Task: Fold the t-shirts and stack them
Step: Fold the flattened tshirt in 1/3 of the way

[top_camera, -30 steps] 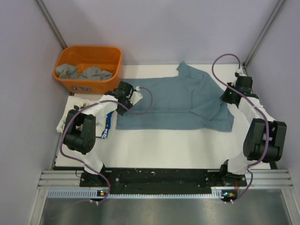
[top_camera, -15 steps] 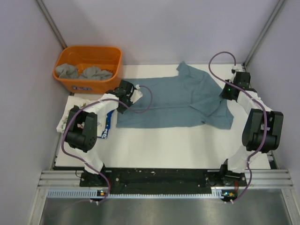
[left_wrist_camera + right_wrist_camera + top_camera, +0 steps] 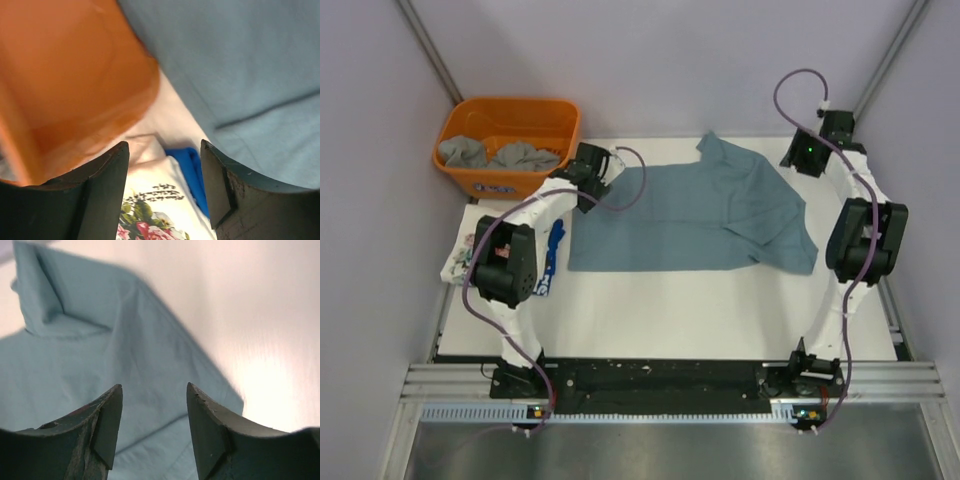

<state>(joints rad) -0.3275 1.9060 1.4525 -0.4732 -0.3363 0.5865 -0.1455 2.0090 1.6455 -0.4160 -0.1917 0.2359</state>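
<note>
A dusty blue-grey t-shirt [image 3: 690, 215] lies spread across the white table, its right side folded over; it also shows in the left wrist view [image 3: 240, 65] and the right wrist view [image 3: 90, 355]. My left gripper [image 3: 591, 166] [image 3: 164, 150] hovers open by the shirt's far left corner, next to the orange tub [image 3: 506, 118] [image 3: 65, 80], with nothing between its fingers. My right gripper [image 3: 809, 152] [image 3: 154, 390] hangs open above the shirt's far right edge, holding nothing. A folded white floral t-shirt [image 3: 463, 258] [image 3: 155, 210] lies at the left under my left arm. Grey t-shirts [image 3: 500, 155] sit crumpled in the tub.
A blue folded cloth [image 3: 553, 250] [image 3: 192, 170] lies beside the floral shirt. Lilac walls close in the table on the left, far and right sides. Bare white table [image 3: 670, 310] stretches in front of the spread shirt.
Both grippers have opened, let go of the shirt's side edges and moved toward the far side. The shirt now lies flat on the table.
</note>
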